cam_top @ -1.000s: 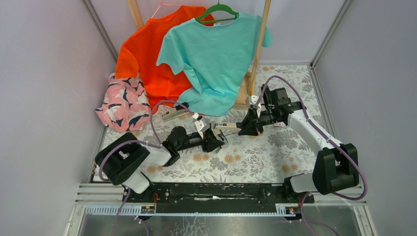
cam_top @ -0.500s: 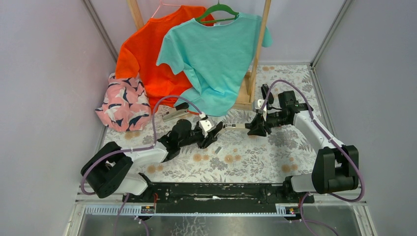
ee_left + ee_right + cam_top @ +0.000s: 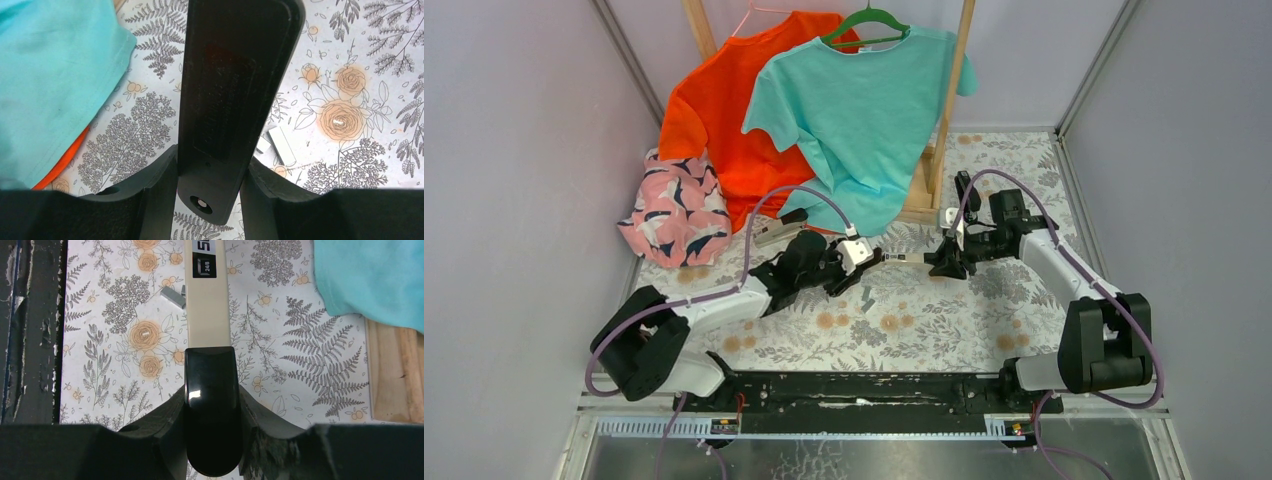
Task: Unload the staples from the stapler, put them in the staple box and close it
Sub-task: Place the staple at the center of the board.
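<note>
The stapler [image 3: 902, 257] hangs stretched between both grippers above the floral table. My left gripper [image 3: 856, 264] is shut on its black base [image 3: 235, 90], gripped at the near end [image 3: 209, 185]. My right gripper [image 3: 941, 262] is shut on the glossy black end [image 3: 210, 405] of its cream top arm [image 3: 207, 310]. Short silver-grey staples [image 3: 173, 295] lie loose on the table beside the arm. They also show in the left wrist view [image 3: 281, 145] and as a small speck in the top view [image 3: 865, 293].
A teal T-shirt [image 3: 864, 110] and an orange T-shirt [image 3: 724, 120] hang on a wooden rack [image 3: 951, 100] at the back. A pink patterned bundle [image 3: 674, 210] lies back left. A second grey-black stapler-like object [image 3: 776, 230] lies by the orange shirt.
My left gripper has moved back and slightly down with the stapler's base. My right gripper has shifted a little to the right. The stapler now stretches out longer between them.
</note>
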{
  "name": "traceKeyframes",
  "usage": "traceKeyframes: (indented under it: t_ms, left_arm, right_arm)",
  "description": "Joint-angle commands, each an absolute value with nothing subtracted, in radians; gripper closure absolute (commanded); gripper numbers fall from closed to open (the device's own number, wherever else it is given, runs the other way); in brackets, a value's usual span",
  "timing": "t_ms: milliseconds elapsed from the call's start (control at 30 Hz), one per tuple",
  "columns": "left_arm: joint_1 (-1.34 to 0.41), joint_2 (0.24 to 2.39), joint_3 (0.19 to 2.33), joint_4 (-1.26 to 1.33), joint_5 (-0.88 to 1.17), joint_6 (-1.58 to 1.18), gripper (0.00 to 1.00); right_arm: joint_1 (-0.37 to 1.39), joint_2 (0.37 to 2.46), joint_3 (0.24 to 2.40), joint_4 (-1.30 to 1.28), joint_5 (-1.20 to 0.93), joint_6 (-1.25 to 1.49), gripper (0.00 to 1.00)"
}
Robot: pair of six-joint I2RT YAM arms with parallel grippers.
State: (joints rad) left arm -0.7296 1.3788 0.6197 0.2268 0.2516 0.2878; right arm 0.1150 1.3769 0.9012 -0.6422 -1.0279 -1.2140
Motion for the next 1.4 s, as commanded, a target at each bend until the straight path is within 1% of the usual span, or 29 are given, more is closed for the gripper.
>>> traceKeyframes:
  t_ms: [0,100,200,333,433,533,600,633,667,733,833,900,967,1067,1100,1200,1267,1367]
  left_arm:
    - [-0.712,1.375,0.659,0.189,0.129,0.254,1.0]
    - [-0.713,1.345,0.666,0.215,0.158,0.21,1.0]
    - [-0.714,1.296,0.637,0.339,0.248,0.109,1.0]
    - [-0.726,1.259,0.56,0.68,0.42,-0.109,1.0]
    - [-0.765,1.269,0.534,0.892,0.459,-0.217,1.0]
    - [-0.797,1.308,0.529,1.094,0.463,-0.332,1.0]
    - [-0.816,1.352,0.526,1.245,0.465,-0.418,1.0]
    - [-0.823,1.375,0.528,1.311,0.464,-0.455,1.0]
    - [-0.831,1.402,0.531,1.378,0.459,-0.481,1.0]
    - [-0.838,1.433,0.532,1.452,0.456,-0.517,1.0]
    - [-0.843,1.44,0.531,1.46,0.444,-0.517,1.0]
    - [-0.846,1.436,0.52,1.464,0.425,-0.518,1.0]
    - [-0.85,1.437,0.508,1.484,0.407,-0.525,1.0]
    - [-0.851,1.439,0.495,1.514,0.398,-0.538,1.0]
    - [-0.852,1.44,0.491,1.517,0.398,-0.541,1.0]
    - [-0.854,1.436,0.483,1.521,0.397,-0.542,1.0]
    - [-0.856,1.431,0.475,1.524,0.394,-0.541,1.0]
    - [-0.857,1.426,0.463,1.529,0.388,-0.541,1.0]
  right_arm:
    - [0.089,1.377,0.889,-0.616,-0.954,-1.22,1.0]
    - [0.09,1.365,0.91,-0.641,-1.021,-1.193,1.0]
    - [0.09,1.342,0.945,-0.679,-1.139,-1.151,1.0]
    - [0.091,1.3,0.983,-0.685,-1.265,-1.037,1.0]
    - [0.109,1.291,1.018,-0.727,-1.313,-1.016,1.0]
    - [0.181,1.311,1.058,-0.879,-1.306,-1.113,0.99]
    - [0.222,1.319,1.066,-0.9,-1.306,-1.119,0.98]
    - [0.241,1.317,1.062,-0.886,-1.305,-1.102,0.96]
    - [0.256,1.311,1.053,-0.856,-1.303,-1.075,0.91]
    - [0.274,1.289,1.036,-0.772,-1.292,-0.982,0.86]
    - [0.28,1.232,1.0,-0.602,-1.26,-0.805,0.8]
    - [0.283,1.198,0.976,-0.513,-1.255,-0.692,0.72]
    - [0.293,1.177,0.965,-0.474,-1.256,-0.647,0.65]
    - [0.311,1.15,0.967,-0.48,-1.251,-0.624,0.46]
    - [0.311,1.143,0.971,-0.48,-1.248,-0.615,0.41]
    - [0.311,1.122,0.979,-0.484,-1.234,-0.586,0.31]
    - [0.311,1.112,0.985,-0.481,-1.228,-0.566,0.29]
    - [0.311,1.098,0.982,-0.454,-1.213,-0.512,0.3]
